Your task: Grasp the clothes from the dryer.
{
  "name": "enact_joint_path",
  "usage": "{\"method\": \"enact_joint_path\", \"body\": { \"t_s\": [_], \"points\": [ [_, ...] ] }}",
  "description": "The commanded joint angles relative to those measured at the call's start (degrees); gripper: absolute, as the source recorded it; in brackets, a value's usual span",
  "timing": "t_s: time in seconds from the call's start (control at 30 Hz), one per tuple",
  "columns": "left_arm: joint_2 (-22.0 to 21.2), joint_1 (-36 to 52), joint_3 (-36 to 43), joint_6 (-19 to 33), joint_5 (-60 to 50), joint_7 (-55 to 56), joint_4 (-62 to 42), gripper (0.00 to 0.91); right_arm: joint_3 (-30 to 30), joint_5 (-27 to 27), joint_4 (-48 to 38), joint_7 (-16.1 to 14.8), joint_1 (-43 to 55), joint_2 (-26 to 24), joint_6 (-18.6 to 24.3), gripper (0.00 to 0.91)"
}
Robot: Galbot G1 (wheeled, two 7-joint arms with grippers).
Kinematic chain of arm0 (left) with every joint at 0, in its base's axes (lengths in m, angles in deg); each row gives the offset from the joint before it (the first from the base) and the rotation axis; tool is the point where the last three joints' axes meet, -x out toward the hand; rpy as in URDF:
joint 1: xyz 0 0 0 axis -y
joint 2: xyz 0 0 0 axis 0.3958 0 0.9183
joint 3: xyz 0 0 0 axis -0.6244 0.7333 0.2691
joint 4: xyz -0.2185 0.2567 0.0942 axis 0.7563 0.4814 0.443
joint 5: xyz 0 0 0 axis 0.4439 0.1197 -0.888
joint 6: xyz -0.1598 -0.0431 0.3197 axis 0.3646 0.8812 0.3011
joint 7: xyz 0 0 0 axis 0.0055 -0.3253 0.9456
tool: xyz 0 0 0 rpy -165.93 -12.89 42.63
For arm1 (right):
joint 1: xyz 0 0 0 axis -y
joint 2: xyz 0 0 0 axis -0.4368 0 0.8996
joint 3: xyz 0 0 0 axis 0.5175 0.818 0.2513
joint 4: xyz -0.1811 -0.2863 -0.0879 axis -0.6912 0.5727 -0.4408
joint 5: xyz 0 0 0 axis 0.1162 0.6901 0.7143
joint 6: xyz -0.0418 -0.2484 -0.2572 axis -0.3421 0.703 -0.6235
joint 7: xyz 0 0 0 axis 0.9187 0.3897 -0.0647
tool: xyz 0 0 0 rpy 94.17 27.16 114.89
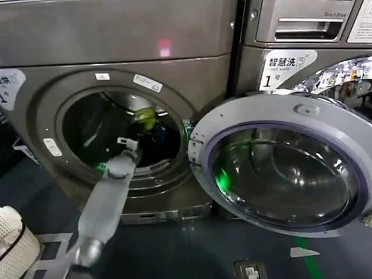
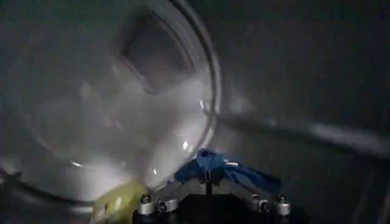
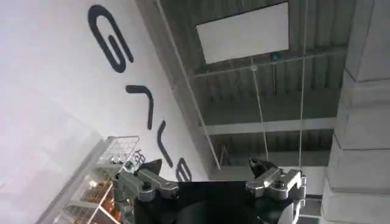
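Observation:
The dryer (image 1: pixel 116 46) is the dark grey-brown machine on the left, its round porthole open. Inside the drum lie the clothes: a yellow-green bundle (image 1: pixel 145 118) over dark blue fabric (image 1: pixel 161 136). My left arm reaches through the porthole, and the left gripper (image 1: pixel 130 144) sits just below the clothes. In the left wrist view the left gripper (image 2: pixel 208 178) is shut on the blue fabric (image 2: pixel 214 165), with the yellow-green bundle (image 2: pixel 119 201) beside it. The right gripper (image 3: pixel 207 167) is open with nothing in it, pointing up at a ceiling.
The dryer's light grey glass door (image 1: pixel 285 163) hangs swung open to the right, in front of a second machine (image 1: pixel 302 35). A white mesh basket (image 1: pixel 14 238) stands on the dark floor at the lower left. The shiny drum wall (image 2: pixel 109 103) curves round the left gripper.

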Motion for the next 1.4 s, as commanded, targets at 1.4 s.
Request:
{"method": "enact_joint_path", "body": {
  "t_s": [1.4],
  "points": [
    [-4.6, -6.3, -5.7, 13.5, -2.0, 14.5, 7.7, 0.0, -3.4, -1.2, -0.3, -0.9, -1.2, -0.7, -0.8, 0.907]
  ]
}}
